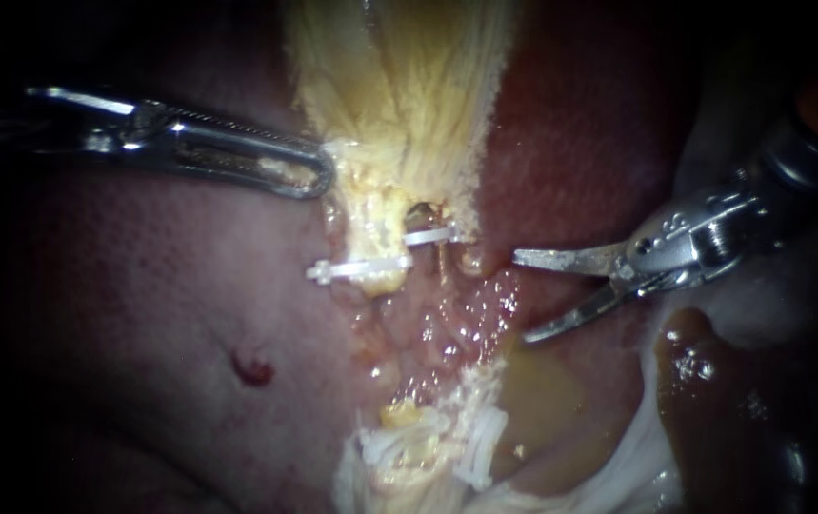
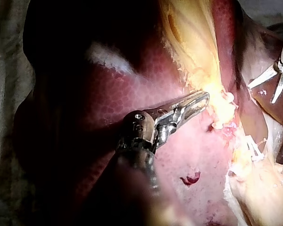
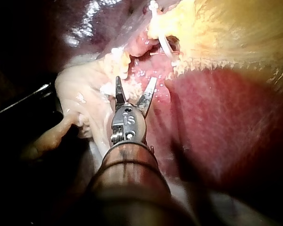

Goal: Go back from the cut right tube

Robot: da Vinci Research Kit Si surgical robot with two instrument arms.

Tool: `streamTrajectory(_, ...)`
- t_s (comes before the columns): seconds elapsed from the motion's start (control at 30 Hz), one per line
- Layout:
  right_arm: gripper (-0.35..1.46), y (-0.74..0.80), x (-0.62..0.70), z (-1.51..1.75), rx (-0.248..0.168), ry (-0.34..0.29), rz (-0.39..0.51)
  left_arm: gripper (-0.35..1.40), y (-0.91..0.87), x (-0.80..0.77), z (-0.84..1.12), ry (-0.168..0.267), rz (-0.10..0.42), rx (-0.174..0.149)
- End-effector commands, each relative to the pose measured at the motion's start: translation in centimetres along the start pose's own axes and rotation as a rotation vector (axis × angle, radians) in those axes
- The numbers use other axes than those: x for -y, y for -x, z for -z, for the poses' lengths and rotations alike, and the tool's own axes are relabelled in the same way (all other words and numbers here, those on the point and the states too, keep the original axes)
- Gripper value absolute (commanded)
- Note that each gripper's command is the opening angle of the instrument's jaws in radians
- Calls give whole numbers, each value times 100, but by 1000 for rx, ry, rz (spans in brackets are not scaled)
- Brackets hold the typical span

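**Right blades spread wide, parked just off the cut right tube**

Endoscope: the left instrument (image 1: 318, 176) reaches in almost level from the left. Its jaws are clamped on the edge of the yellow gallbladder (image 1: 399, 86). The right instrument (image 1: 520, 296) comes in from the right, blades gaping and holding nothing. Its tips are near the cut right tube (image 1: 439, 249) but clear of it. The tube's short stub hangs under a white clip (image 1: 430, 235), with a second clip (image 1: 356, 271) beside it and the lower clips (image 1: 480, 447) well apart.

Left wrist: the shaft slants across the liver (image 2: 132, 94), jaw tips pinched into the yellow tissue. There's a small blood spot (image 2: 191, 179) on the liver beside it.

Right wrist: the blades make an open V over wet pink tissue, with a clip ahead of them.
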Motion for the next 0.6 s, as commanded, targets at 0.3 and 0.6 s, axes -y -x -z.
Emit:
streamTrajectory(0.3, 145, 1, -2, 4, 0, -2, -1, -35, -14, 2, -41, -27, 19, -23)
streamTrajectory(0.6, 145, 1, -2, 5, 0, -2, -2, -35, -16, 5, -49, -32, 16, -29)
